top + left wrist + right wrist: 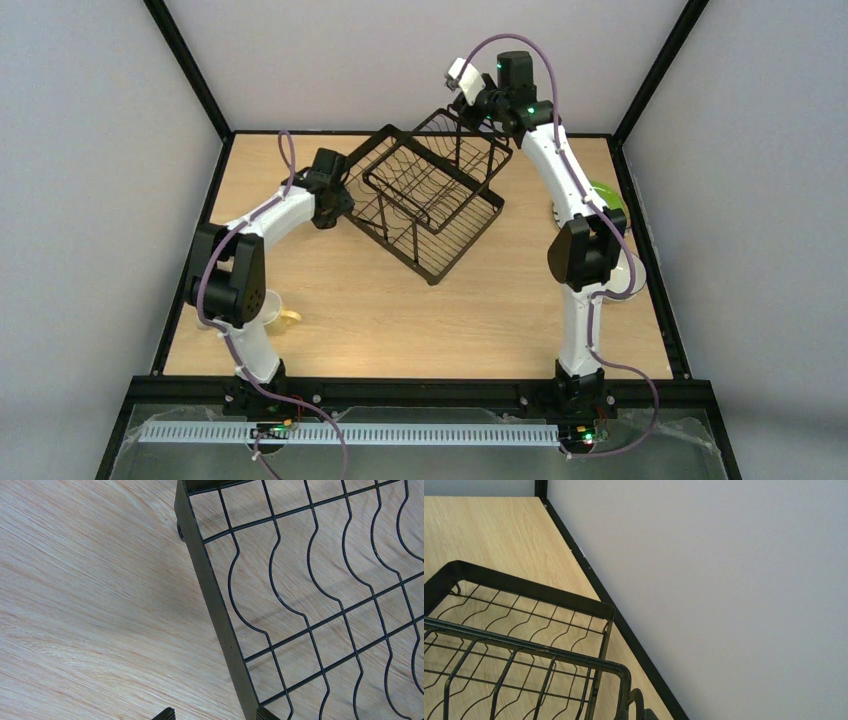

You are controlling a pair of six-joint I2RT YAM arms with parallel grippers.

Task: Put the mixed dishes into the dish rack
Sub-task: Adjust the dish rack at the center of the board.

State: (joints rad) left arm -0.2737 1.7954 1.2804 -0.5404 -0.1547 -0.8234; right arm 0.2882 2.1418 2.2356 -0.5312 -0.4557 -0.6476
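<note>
The dish rack (430, 205) is straddled at its rim by the wide-open left gripper (216, 714) (probably to straighten it); the right gripper is nearly closed.

And there was the wooden table (350, 320), pale light-grained boards framed by a black border, with grey walls behind it. Sitting on it, from the centre out toward twelve o'clock, was the dish rack (425, 200), black wire, turned at an angle to the table's edges, one corner pointing to six o'clock. Whether it lay fully flat could not be told. Over at eight o'clock, near the left edge, a pale yellow mug (283, 318) stood partly hidden. Across at two o'clock, hard against the right border, a lime green plate (608, 196) showed only a sliver. Just below it, around four o'clock, a pale rim (632, 282) peeked out, too hidden to name.
</note>
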